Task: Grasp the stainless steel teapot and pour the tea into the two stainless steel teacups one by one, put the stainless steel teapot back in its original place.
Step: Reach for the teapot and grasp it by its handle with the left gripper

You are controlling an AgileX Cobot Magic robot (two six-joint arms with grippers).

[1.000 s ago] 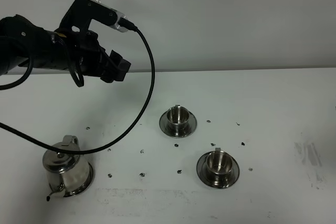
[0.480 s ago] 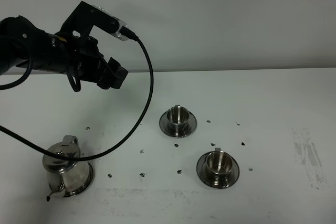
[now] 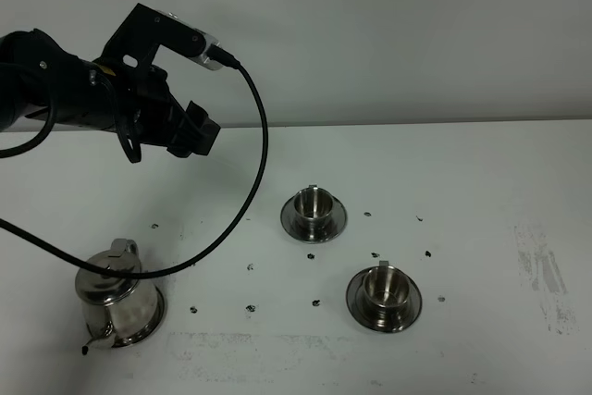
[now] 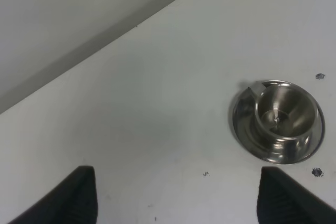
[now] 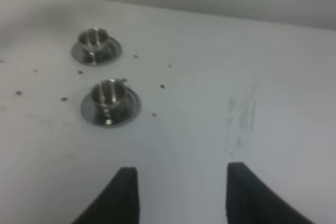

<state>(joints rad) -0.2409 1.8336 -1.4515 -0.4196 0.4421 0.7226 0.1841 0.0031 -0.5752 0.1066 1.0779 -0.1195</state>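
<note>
Left gripper (image 3: 198, 128) and right gripper (image 5: 184, 198) both spread, empty. Left's cable (image 3: 265, 136) crosses the stainless steel teapot (image 3: 123, 312). You may snag and tip it.

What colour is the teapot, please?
The teapot is shiny silver, clearest in the exterior high view.

White table (image 3: 481, 173), dark specks (image 3: 251, 268) — pale wall (image 3: 416, 34)

Left gripper (image 3: 197, 129) raised, teapot (image 3: 116, 295) on bench (image 3: 481, 182).
Gripper hangs above the bench's rear left, well apart from the teapot; far teacup (image 3: 314, 203) and near teacup (image 3: 382, 287) stand mid-bench.
</note>
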